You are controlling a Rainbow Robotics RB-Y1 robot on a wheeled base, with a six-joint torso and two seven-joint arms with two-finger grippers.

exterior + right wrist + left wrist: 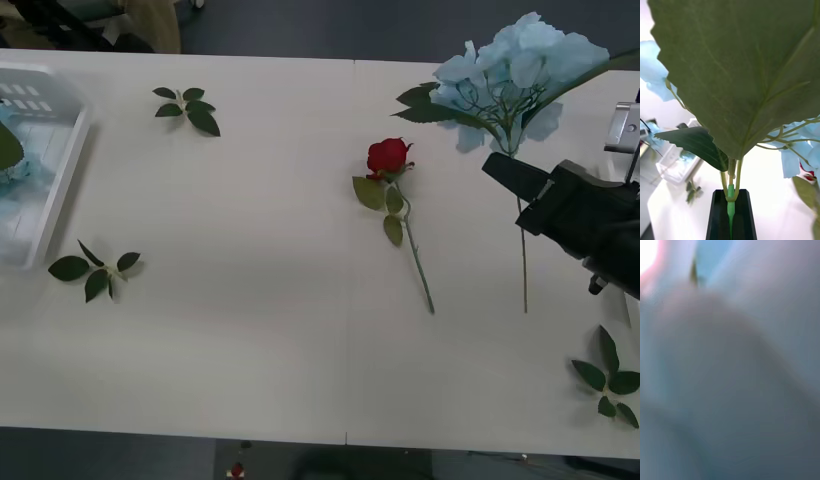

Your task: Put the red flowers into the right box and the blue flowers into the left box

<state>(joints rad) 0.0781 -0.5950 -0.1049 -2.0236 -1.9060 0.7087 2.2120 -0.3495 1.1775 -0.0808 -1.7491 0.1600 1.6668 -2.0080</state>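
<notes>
My right gripper (503, 170) is at the table's right side, its black fingers shut on the thin green stem of a blue flower (520, 65) just below the pale blue cluster. In the right wrist view the stem (730, 204) is pinched between the fingers (717, 217), and a large green leaf (741, 71) stands close to the camera. A red flower (388, 156) lies on the table left of the gripper, stem toward me. The left box (45, 190) sits at the far left edge with a blue flower (8, 175) in it. A grey-white edge (622, 125) at the right border may be the right box.
Loose green leaf sprigs lie at the back left (188, 105), front left (95, 270) and front right (610, 378). The left wrist view is a pale blue blur. Bare tabletop (250, 300) spreads between the left box and the red flower.
</notes>
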